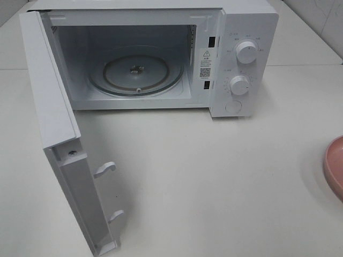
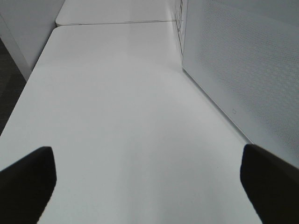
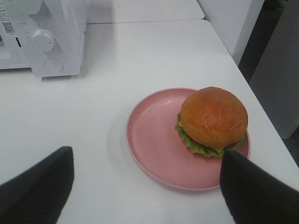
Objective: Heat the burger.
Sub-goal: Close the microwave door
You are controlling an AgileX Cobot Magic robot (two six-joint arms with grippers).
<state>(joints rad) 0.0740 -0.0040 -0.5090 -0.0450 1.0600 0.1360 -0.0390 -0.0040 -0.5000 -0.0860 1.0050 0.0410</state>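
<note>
One microwave (image 1: 161,59), door (image 1: 59,139) swung wide, two knobs (image 1: 246,52), one glass turntable (image 1: 135,74). One burger (image 3: 212,120) sits on one pink plate (image 3: 154,140), on the table (image 1: 214,176). Left gripper (image 2: 149,186) and right gripper (image 3: 147,186): jaws apart, empty.

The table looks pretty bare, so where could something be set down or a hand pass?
A wide bare stretch of table lies in front of the microwave, between its open door and the pink plate. The glass tray inside is free too. Only the plate is taken, by the burger.
</note>
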